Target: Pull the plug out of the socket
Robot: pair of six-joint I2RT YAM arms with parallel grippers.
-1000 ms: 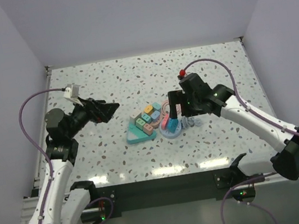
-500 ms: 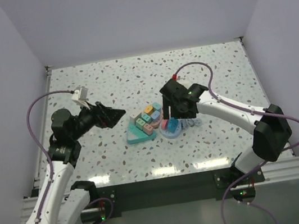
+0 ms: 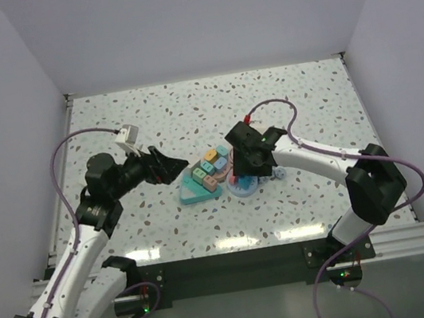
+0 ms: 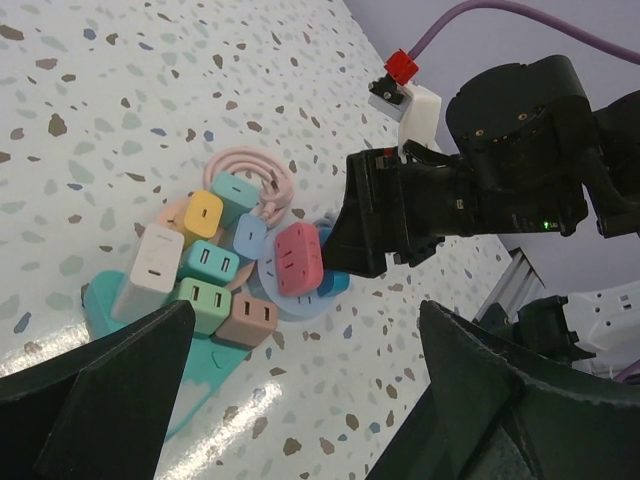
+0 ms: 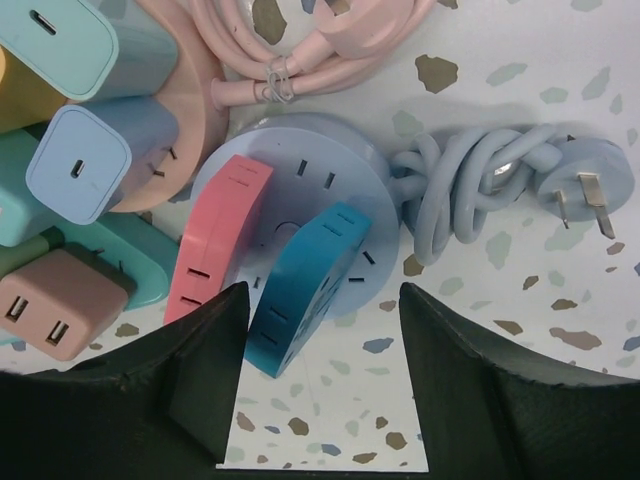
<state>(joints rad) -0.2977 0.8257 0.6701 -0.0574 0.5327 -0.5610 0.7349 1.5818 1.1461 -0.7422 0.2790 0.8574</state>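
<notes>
A round light-blue socket (image 5: 345, 170) lies on the speckled table with a pink plug (image 5: 215, 235) and a blue plug (image 5: 305, 285) standing in it. My right gripper (image 5: 322, 300) hovers over its near rim, open. The blue plug sits between the fingers, close against the left finger, and the right finger stands well apart from it. In the top view the right gripper (image 3: 240, 172) covers only the back part of the socket (image 3: 242, 188). My left gripper (image 3: 177, 167) hangs open and empty, left of the sockets. Its wrist view shows the pink plug (image 4: 297, 258) and the blue plug (image 4: 335, 285).
A teal triangular power strip (image 3: 197, 192) with several coloured adapters (image 4: 205, 290) lies left of the round socket. A coiled pink cable (image 5: 300, 40) lies behind it. The socket's own coiled blue cable and pronged end (image 5: 490, 185) lie to the right.
The right gripper has swung left and down over the round socket, and its jaws have narrowed around the blue plug. The left gripper has moved right toward the teal strip, still open.
</notes>
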